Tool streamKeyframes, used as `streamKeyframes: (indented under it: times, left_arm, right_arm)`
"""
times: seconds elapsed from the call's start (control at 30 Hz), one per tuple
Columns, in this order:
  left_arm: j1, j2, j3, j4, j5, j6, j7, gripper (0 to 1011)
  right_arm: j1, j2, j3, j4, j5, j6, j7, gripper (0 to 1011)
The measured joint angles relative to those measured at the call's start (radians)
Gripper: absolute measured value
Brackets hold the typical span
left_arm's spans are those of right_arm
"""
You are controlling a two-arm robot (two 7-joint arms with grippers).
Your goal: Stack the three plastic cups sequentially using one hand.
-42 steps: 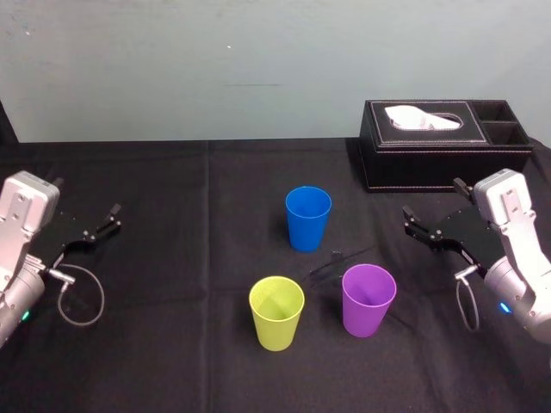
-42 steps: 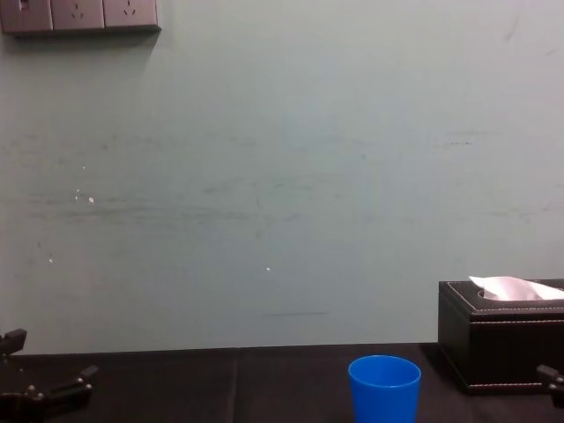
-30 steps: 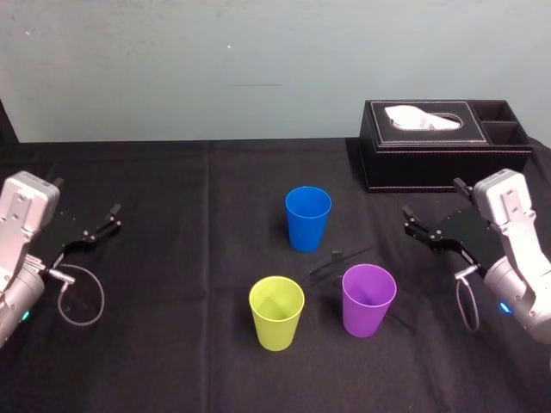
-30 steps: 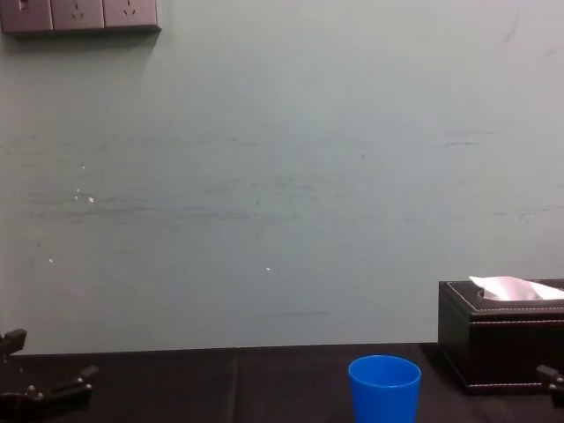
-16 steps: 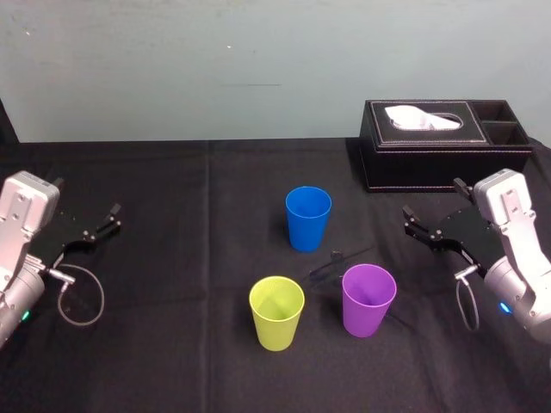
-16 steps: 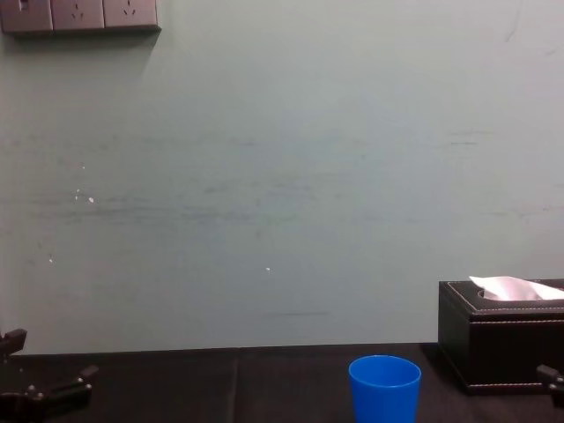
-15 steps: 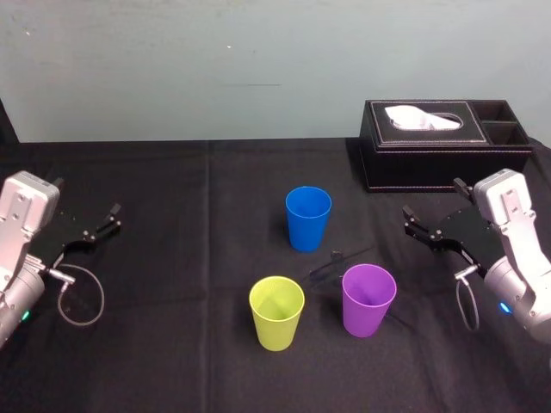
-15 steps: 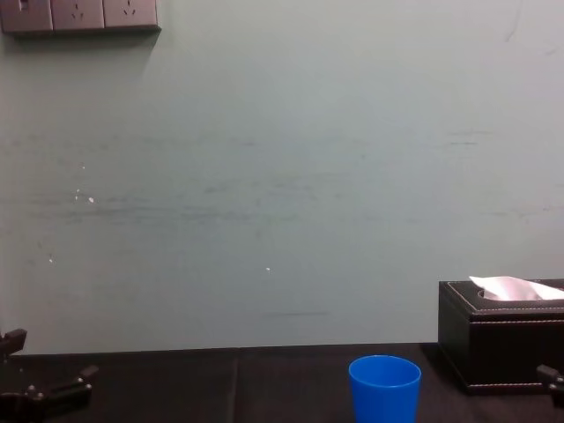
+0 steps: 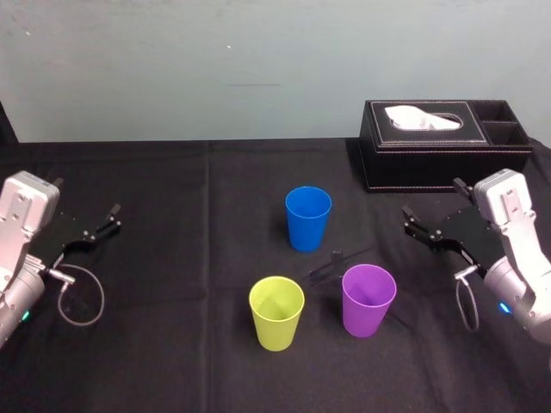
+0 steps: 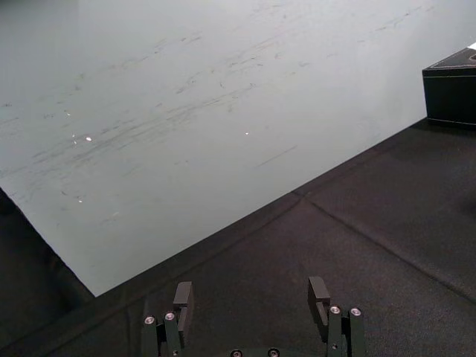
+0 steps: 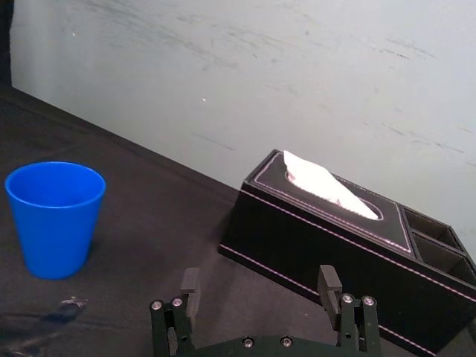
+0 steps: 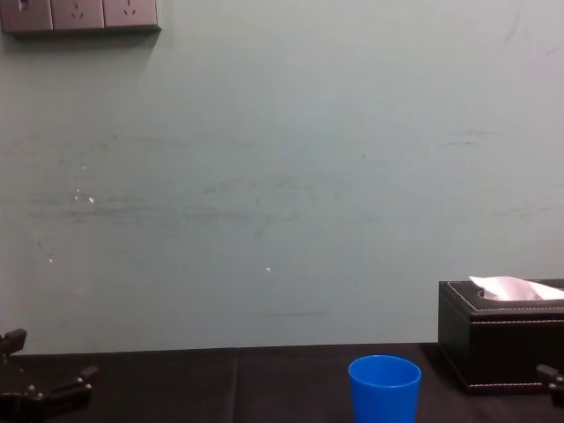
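Three plastic cups stand upright and apart on the black cloth. The blue cup point(image 9: 307, 217) point(image 11: 54, 219) point(image 12: 384, 389) is farthest back, the yellow-green cup point(image 9: 276, 311) is front left and the purple cup point(image 9: 368, 298) is front right. My right gripper point(image 9: 432, 202) point(image 11: 258, 279) hovers open and empty to the right of the purple cup, well apart from it. At the table's left side my left gripper point(image 9: 86, 198) point(image 10: 251, 290) hovers open and empty.
A black leather tissue box point(image 9: 443, 142) point(image 11: 335, 223) stands at the back right, behind my right gripper. A small dark wiry thing point(image 9: 336, 262) lies on the cloth point(image 9: 172, 172) between the blue and purple cups. A pale wall rises behind the table.
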Motion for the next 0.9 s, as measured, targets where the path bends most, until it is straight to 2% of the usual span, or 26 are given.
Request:
streamKeyframes:
  times: [0.17, 0.4, 0.7, 0.9]
  left_arm:
    - [0.000, 0.000, 0.000, 0.000, 0.000, 0.000, 0.000, 1010]
    - [0.000, 0.000, 0.000, 0.000, 0.000, 0.000, 0.000, 1010]
    - [0.000, 0.000, 0.000, 0.000, 0.000, 0.000, 0.000, 1010]
    - [0.000, 0.000, 0.000, 0.000, 0.000, 0.000, 0.000, 1010]
  right_arm:
    - [-0.021, -0.001, 0.018, -0.033, 0.003, 0.008, 0.006, 1000]
    - [-0.064, 0.018, 0.069, -0.090, 0.049, 0.023, 0.042, 1000]
    - [-0.144, 0.077, 0.160, -0.180, 0.142, 0.031, 0.132, 1000]
    - [-0.196, 0.113, 0.196, -0.230, 0.170, 0.024, 0.176, 1000]
